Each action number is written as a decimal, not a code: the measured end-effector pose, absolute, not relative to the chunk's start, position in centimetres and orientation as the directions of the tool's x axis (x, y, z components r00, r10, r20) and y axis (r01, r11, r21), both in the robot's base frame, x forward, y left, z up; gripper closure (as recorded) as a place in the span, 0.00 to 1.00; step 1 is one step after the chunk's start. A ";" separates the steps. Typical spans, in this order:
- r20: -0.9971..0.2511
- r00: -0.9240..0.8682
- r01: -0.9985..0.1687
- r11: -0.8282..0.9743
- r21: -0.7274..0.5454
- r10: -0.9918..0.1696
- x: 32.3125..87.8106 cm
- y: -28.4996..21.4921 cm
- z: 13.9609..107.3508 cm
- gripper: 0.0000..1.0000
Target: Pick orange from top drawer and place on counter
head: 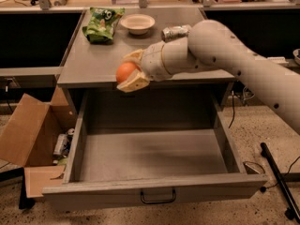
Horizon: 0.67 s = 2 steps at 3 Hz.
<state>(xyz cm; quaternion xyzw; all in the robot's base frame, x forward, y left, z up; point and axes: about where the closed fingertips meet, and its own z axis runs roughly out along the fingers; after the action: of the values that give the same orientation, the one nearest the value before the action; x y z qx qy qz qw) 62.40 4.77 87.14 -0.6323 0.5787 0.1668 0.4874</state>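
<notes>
Gripper clamped on orange, 2 fingers around it, at counter front edge, seemingly just above it; top drawer open below.

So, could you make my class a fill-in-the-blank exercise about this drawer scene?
1. The gripper, at the counter's front edge, is shut on the ____.
2. The top drawer below it stands ____.
3. On the counter, the white bowl sits between the green snack bag and the ____.
4. A cardboard ____ stands beside the drawer.
Missing words: orange; open; can; box.
</notes>
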 end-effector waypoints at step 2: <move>-0.759 0.338 -0.862 0.140 -0.487 -0.556 65.7 4.3 90.9 1.00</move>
<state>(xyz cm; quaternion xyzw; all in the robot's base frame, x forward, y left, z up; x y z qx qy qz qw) 65.72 4.29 90.85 -0.6382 0.5554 0.1497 0.5117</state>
